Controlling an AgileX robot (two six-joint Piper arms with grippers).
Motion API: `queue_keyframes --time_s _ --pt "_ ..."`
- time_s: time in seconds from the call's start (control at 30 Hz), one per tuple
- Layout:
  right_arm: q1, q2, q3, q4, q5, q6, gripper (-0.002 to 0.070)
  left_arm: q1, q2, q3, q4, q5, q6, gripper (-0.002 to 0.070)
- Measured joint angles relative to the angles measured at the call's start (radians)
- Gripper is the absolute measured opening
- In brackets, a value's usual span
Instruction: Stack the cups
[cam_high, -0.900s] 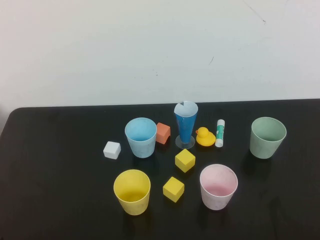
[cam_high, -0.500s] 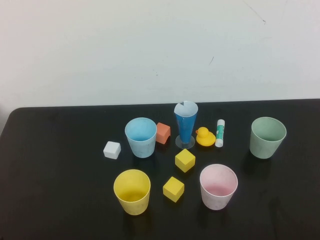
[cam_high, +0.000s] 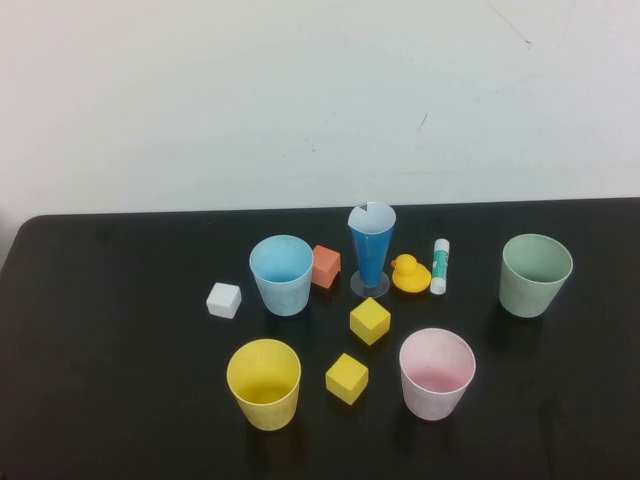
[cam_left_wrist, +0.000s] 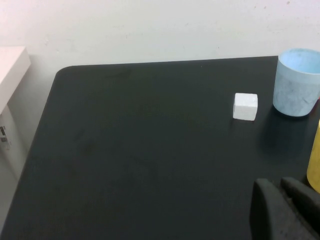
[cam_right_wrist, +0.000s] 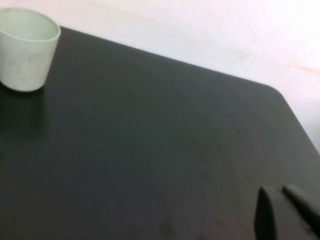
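The yellow cup (cam_high: 264, 383) stands upright at the front left of the black table (cam_high: 110, 330). The light blue cup (cam_high: 282, 274) stands upright behind it. Neither arm shows in the high view. In the left wrist view my left gripper (cam_left_wrist: 279, 186) is shut and empty, high over the table. A sliver of the yellow cup (cam_left_wrist: 315, 160) is close beside it, and the light blue cup (cam_left_wrist: 298, 82) is farther off. In the right wrist view my right gripper (cam_right_wrist: 280, 192) is shut and empty over bare table.
A white cube (cam_high: 224, 300), an orange block (cam_high: 326, 266), two yellow cubes (cam_high: 370, 321) (cam_high: 347, 378), a dark blue cone glass (cam_high: 371, 250), a yellow duck (cam_high: 409, 274) and a glue stick (cam_high: 440, 266) lie mid-table. A pink cup (cam_high: 437, 373) and pale green cup (cam_high: 535, 275) stand right.
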Motion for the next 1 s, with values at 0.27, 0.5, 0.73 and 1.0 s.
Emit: queue_keyframes --time_s 0.27,0.5,0.73,1.0 --pt "0.0 0.0 0.006 0.079 -0.102 0.004 -0.0003 0.0 0.0 0.0 0.0 0.0 0.0 -0.0002" --pt "0.0 0.0 0.006 0.116 -0.273 0.011 -0.0003 0.0 0.0 0.004 0.0 -0.168 0.002 -0.0002" --pt "0.0 0.0 0.006 0.118 -0.678 -0.012 -0.0003 0.0 0.0 0.004 0.004 -0.624 0.01 -0.0002" --pt "-0.001 0.0 0.006 0.148 -0.914 -0.063 -0.0003 0.0 0.0 0.004 0.004 -0.93 0.013 -0.0002"
